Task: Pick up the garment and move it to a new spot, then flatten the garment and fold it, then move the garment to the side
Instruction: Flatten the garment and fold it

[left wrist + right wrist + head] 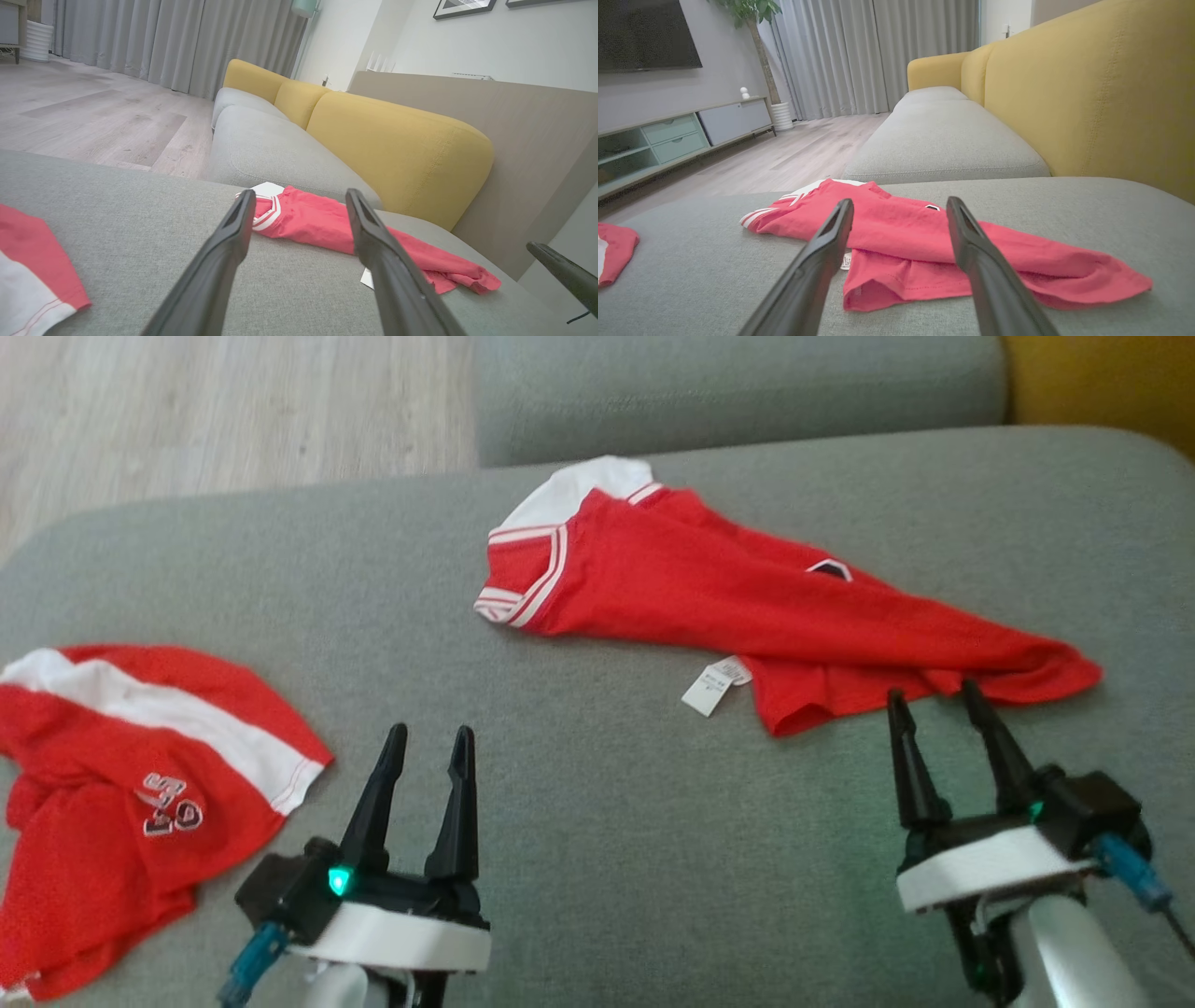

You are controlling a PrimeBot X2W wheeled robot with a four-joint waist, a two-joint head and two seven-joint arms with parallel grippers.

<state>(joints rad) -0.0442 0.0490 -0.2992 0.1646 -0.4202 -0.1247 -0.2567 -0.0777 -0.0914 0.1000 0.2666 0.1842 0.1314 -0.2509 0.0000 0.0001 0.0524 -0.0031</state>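
The garment (709, 588) is a red shirt with white striped trim, lying rumpled and stretched out across the grey sofa seat (597, 821), with a white tag (707, 691) at its near edge. My right gripper (934, 691) is open, its fingertips just at the garment's near hem. The right wrist view shows the garment (896, 224) close ahead between that gripper's (900, 201) spread fingers. My left gripper (431, 731) is open over bare cushion, well short of the garment (308, 219), which lies ahead of its tips (300, 193).
Another red and white garment (121, 784) lies crumpled at the seat's left edge, left of my left gripper. Yellow back cushions (1087, 93) rise behind the seat. A second grey seat cushion (738, 392) adjoins at the far side, and wooden floor (187, 411) lies beyond the left edge.
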